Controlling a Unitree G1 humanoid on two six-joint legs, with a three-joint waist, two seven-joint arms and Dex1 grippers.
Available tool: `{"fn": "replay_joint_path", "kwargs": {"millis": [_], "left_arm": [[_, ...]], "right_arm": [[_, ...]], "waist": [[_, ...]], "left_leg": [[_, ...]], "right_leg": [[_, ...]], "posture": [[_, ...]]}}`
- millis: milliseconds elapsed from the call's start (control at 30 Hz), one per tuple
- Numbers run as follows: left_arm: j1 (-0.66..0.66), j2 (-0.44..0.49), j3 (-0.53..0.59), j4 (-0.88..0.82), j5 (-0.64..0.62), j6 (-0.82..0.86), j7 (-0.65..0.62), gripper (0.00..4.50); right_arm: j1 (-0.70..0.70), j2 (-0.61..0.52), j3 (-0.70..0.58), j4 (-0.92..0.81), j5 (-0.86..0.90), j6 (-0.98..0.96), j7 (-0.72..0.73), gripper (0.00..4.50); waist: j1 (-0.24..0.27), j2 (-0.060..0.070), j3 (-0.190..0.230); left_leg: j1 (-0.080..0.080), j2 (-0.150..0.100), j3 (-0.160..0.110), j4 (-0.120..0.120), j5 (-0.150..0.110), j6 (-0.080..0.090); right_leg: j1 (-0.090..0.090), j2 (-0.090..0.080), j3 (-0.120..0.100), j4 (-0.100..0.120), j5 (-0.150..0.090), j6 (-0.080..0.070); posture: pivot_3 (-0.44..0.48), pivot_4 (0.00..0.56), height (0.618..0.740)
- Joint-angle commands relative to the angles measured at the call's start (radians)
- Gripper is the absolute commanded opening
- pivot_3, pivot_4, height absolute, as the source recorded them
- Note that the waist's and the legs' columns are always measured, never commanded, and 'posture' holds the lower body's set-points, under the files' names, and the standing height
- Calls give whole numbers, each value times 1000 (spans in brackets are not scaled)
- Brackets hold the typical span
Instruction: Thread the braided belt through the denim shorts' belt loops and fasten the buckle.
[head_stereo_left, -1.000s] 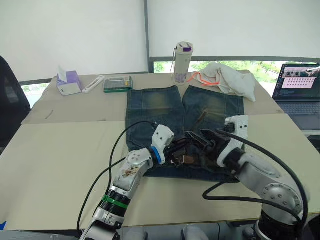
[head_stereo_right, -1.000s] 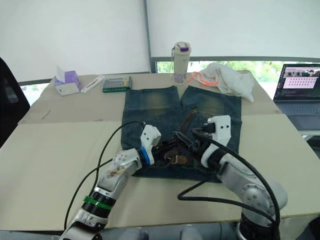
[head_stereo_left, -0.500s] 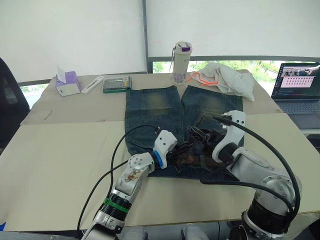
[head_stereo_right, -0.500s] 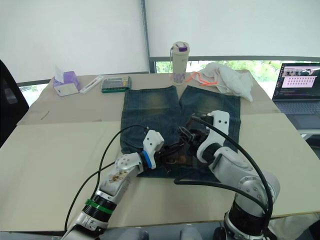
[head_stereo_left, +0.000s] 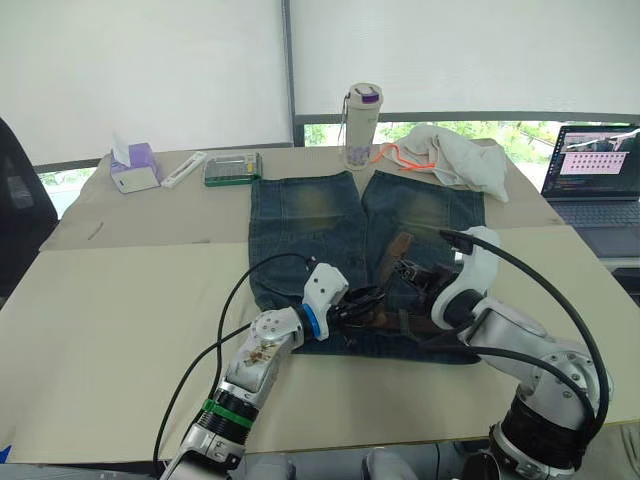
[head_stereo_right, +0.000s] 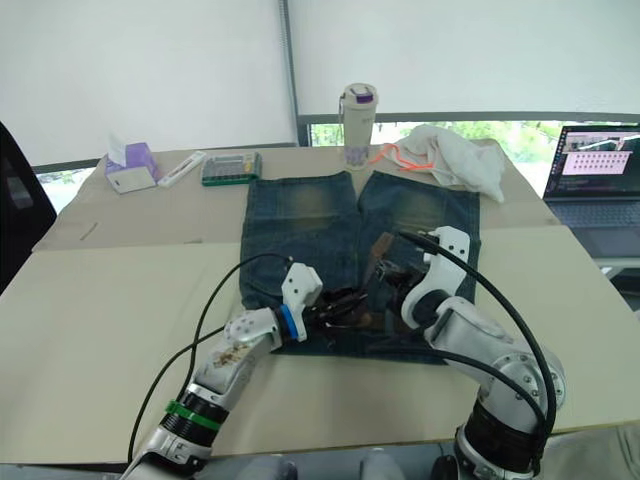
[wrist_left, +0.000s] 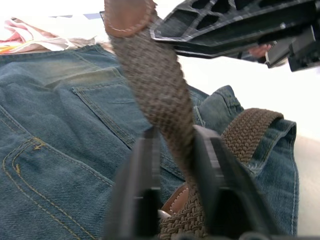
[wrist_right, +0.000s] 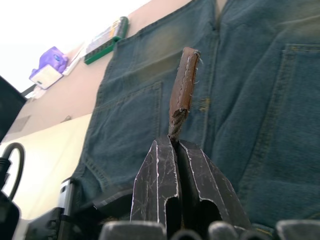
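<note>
On the denim shorts (head_stereo_left: 330, 225), only the right (wrist_right: 174, 150) claw grips the braided belt (wrist_left: 155, 75), its tip now raised higher.

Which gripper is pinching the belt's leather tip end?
The right gripper: its fingers are shut on the braided belt just below the leather tip. The left gripper straddles the woven strap lower, near the denim shorts' waistband.

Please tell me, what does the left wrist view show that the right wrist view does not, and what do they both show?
Left wrist view alone: the braided belt rising between the left gripper fingers, and more braid lying along the waistband.

Right wrist view alone: the right gripper shut on the belt just below its brown leather tip, a purple tissue box and a green case.

Both: the denim shorts with a back pocket, and the belt's leather tip.
</note>
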Motion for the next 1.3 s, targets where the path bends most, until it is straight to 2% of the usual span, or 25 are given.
{"fn": "replay_joint_path", "kwargs": {"millis": [33, 167, 200, 333, 533, 800, 900, 1000, 1233, 1267, 1300], "left_arm": [[7, 15, 27, -48, -30, -8, -14, 2980], [36, 45, 50, -98, -91, 19, -64, 4284], [43, 60, 56, -116, -117, 38, -86, 4443], [26, 144, 102, -133, -185, 95, -164, 4443], [-24, 255, 166, -82, -208, 135, -223, 4443], [-83, 275, 228, 82, -223, 117, -262, 4443], [-96, 274, 215, 136, -214, 85, -320, 3775], [-117, 261, 188, 191, -194, 45, -378, 2635], [-160, 208, 141, 313, -156, -49, -469, 291], [-171, 198, 140, 335, -153, -62, -477, 23], [-180, 190, 140, 352, -150, -74, -484, 23]], "right_arm": [[14, -17, 7, -14, 74, -72, -39, 0], [39, -37, 25, -15, 101, -131, -51, 0], [53, -47, 33, -17, 99, -148, -35, 0], [147, -93, 60, -14, 45, -207, 54, 0], [201, -114, 101, -16, 25, -287, 87, 0], [229, -148, 140, -10, 20, -340, 106, 0], [234, -160, 149, -6, 20, -351, 112, 0], [235, -171, 158, 1, 22, -360, 116, 0], [234, -193, 169, 13, 23, -369, 127, 0], [235, -196, 171, 13, 22, -370, 128, 0], [237, -198, 172, 12, 22, -372, 127, 0]], "waist": [[0, 0, 0], [-1, 0, 0], [-1, 0, 0], [0, 0, 0], [-6, 1, 0], [-2, 1, 0], [-3, 1, 0], [-2, 1, 0], [0, 0, 0], [0, 0, 0], [0, 0, 0]], "left_leg": [[0, 0, 0, 0, 0, 0], [0, 0, 0, 0, 0, 0], [0, 0, 0, 0, 0, 0], [0, 1, 0, 0, 0, 0], [1, 1, 1, 0, 0, 1], [0, 1, 0, -1, 0, 1], [0, 1, 0, -1, 0, 1], [0, 1, 1, -1, 0, 1], [0, 1, 1, -1, 0, 1], [0, 1, 1, -1, 0, 1], [0, 1, 1, -1, 0, 1]], "right_leg": [[0, 0, 0, 0, 0, 0], [0, 0, 0, 0, 0, 0], [0, 0, 0, 0, 0, 0], [0, 0, -1, -1, 0, 0], [0, 1, 0, 0, 0, 0], [0, 1, 0, -1, 0, 0], [0, 1, 0, -1, 0, 0], [0, 1, 0, -1, 0, 0], [0, 1, 0, -1, 0, -1], [0, 1, 0, -1, 0, 0], [0, 1, 0, -1, 0, 0]], "posture": [[0, 150, 740], [0, 150, 740], [0, 150, 740], [0, 150, 740], [0, 150, 740], [0, 150, 740], [0, 150, 740], [0, 150, 740], [0, 150, 740], [0, 150, 740], [0, 150, 740]]}}
